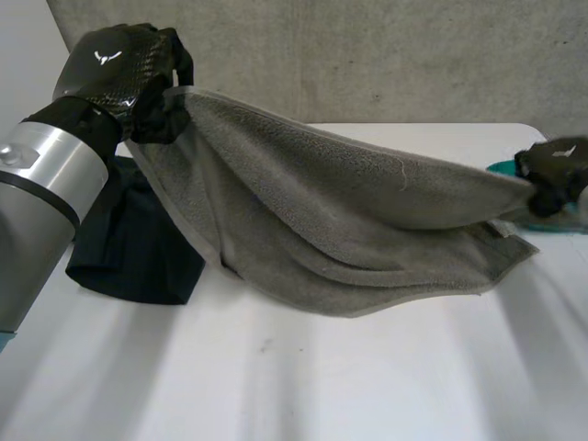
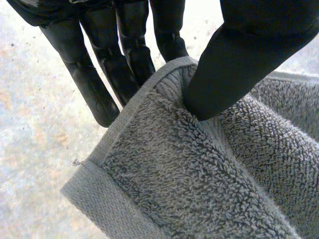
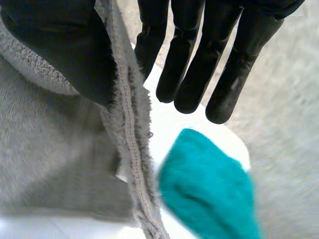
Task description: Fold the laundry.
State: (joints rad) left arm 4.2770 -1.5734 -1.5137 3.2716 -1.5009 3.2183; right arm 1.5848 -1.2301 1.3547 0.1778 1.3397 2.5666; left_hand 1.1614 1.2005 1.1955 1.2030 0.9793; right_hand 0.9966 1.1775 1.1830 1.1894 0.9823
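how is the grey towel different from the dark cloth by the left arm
Colour: the grey towel is light grey, the dark cloth nearly black.
Pose: the grey towel is held up, stretched between the left hand and right hand, each pinching an end; the dark cloth lies bunched on the table.
Surface: the grey towel is looped terry; the dark cloth looks smoother.
Both are soft laundry.

Head camera looks down; both wrist cameras closely share the towel (image 1: 349, 211).

No readable text, small white winged emblem (image 1: 107, 57) on left hand (image 1: 124, 81), perhaps same on right hand (image 1: 554, 173)
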